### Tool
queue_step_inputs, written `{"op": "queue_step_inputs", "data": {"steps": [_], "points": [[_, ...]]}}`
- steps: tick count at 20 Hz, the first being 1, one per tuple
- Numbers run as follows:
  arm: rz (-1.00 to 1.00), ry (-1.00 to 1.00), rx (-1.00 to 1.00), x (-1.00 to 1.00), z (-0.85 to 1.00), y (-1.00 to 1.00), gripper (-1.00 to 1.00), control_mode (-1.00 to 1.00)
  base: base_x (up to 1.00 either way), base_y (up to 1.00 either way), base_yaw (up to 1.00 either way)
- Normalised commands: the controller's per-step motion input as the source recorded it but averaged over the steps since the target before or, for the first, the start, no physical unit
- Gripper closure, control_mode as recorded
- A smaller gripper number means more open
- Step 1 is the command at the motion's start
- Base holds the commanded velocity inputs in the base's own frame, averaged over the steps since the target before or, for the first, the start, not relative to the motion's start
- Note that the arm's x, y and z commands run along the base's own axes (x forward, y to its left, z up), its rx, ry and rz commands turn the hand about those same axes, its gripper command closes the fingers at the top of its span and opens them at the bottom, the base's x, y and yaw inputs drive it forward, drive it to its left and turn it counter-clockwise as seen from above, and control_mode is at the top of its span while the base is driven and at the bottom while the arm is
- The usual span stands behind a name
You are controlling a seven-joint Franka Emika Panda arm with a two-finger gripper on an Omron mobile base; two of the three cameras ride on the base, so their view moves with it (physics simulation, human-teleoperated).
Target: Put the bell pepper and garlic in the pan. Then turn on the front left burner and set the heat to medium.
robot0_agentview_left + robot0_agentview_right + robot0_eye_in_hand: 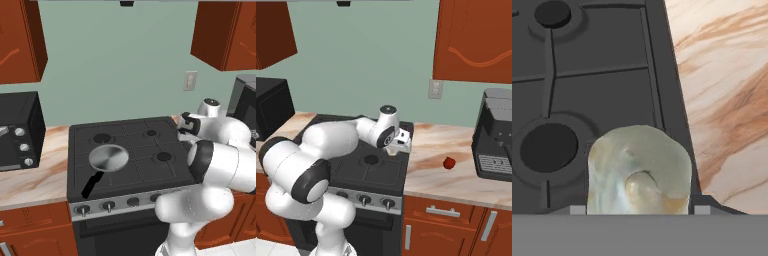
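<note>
Gripper [637, 210] has the garlic [638, 170] clamped over the stove's [587, 90] right edge; bell pepper [449, 163] sits on the bench [456, 175].

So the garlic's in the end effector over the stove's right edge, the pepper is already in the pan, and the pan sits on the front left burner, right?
Not quite. The pepper is not in the pan; the right base view shows it lying on the counter right of the stove. The rest holds: the end effector grips the garlic over the stove's right edge.
</note>
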Motion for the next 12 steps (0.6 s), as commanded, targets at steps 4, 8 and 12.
{"op": "queue_step_inputs", "data": {"steps": [4, 8, 12], "points": [[0.00, 0.00, 0.00, -0.05, 0.10, 0.99, 1.00, -1.00, 0.00, 0.00, 0.00], [0.00, 0.04, 0.00, -0.04, 0.11, 0.98, 1.00, -1.00, 0.00, 0.00, 0.00], [0.00, 0.08, -0.01, -0.01, 0.12, 1.00, 1.00, -1.00, 0.00, 0.00, 0.00]]}}
